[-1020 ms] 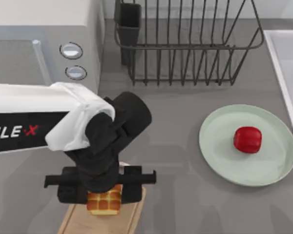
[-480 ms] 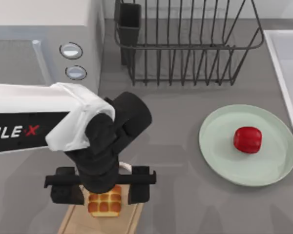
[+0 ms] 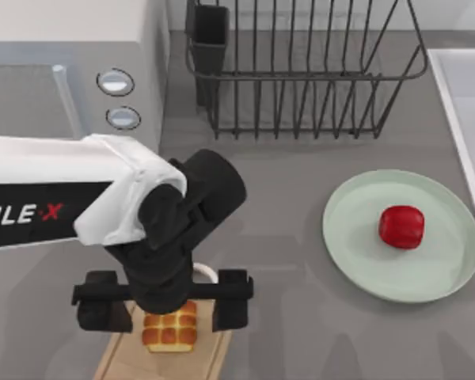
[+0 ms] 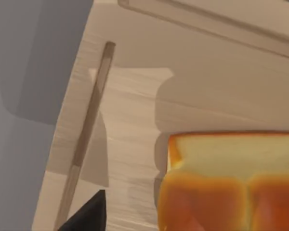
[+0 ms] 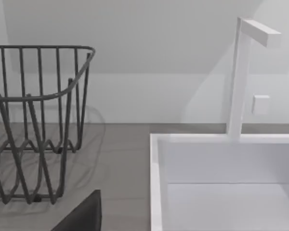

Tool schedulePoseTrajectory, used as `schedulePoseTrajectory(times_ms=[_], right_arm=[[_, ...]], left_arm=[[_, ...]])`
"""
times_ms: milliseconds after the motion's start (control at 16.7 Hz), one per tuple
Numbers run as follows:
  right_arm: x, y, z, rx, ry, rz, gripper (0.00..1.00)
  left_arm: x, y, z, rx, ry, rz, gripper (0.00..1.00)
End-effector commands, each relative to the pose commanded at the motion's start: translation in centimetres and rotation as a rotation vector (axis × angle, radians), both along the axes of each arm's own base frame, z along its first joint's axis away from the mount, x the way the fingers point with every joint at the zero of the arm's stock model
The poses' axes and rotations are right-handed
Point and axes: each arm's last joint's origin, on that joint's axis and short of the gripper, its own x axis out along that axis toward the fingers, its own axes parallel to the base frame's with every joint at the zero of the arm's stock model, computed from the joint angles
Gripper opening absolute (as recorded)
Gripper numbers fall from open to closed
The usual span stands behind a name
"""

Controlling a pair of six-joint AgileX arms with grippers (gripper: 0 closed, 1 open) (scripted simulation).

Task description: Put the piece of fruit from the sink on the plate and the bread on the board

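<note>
Microwave (image 3: 71, 71): a white box at the table's far left, two round knobs on its front edge, right behind the left arm.

Left arm: it reaches in from the left side, white sleeve with white lettering on a black band, the black wrist bent down over the near-left corner of the table.

Left gripper (image 3: 165, 310): hanging straight over the bread, its two black fingers spread wide, one on each side of the loaf with a clear gap to both; it grips nothing.

Bread (image 3: 170, 329): sitting on the board, glazed bumps up, between the spread fingers; the wrist hides its far edge. The left wrist view shows its pale side and orange crust (image 4: 231, 183) resting flat on the wood.

Board (image 3: 127, 360): light wood, at the near-left edge, its white loop handle (image 3: 206, 273) poking out just behind the gripper.

Dish rack (image 3: 301, 71): dark wire basket at the back centre, a dark cup holder at its left corner; well apart from the arm.

Plate (image 3: 356, 253): mint green, right of centre.

Piece of fruit (image 3: 401, 226): red, lying on the plate, a little right of its middle.

Sink (image 3: 463, 87): white basin at the right edge, just beside the plate; a white tap (image 5: 241, 77) stands at its rim.

Right gripper: finger state cannot be told.
</note>
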Motion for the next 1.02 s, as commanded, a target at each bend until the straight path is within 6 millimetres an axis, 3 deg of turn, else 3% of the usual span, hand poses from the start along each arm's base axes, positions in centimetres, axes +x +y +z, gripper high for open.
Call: schedulePoseTrajectory(times_ms=[180, 360, 660, 1020], right_arm=[[0.0, 0.0, 0.0, 0.000, 0.000, 0.000, 1.00], [0.0, 0.0, 0.0, 0.000, 0.000, 0.000, 1.00], [0.0, 0.0, 0.0, 0.000, 0.000, 0.000, 1.00], [0.0, 0.0, 0.0, 0.000, 0.000, 0.000, 1.00]], left_arm=[[0.1, 0.6, 1.1, -0.042, -0.048, -0.007, 1.00], [-0.2, 2.8, 2.9, -0.118, -0.149, -0.011, 1.00], [-2.2, 8.5, 5.0, -0.234, -0.398, -0.007, 1.00], [-6.8, 15.1, 5.1, -0.275, -0.857, 0.003, 1.00]])
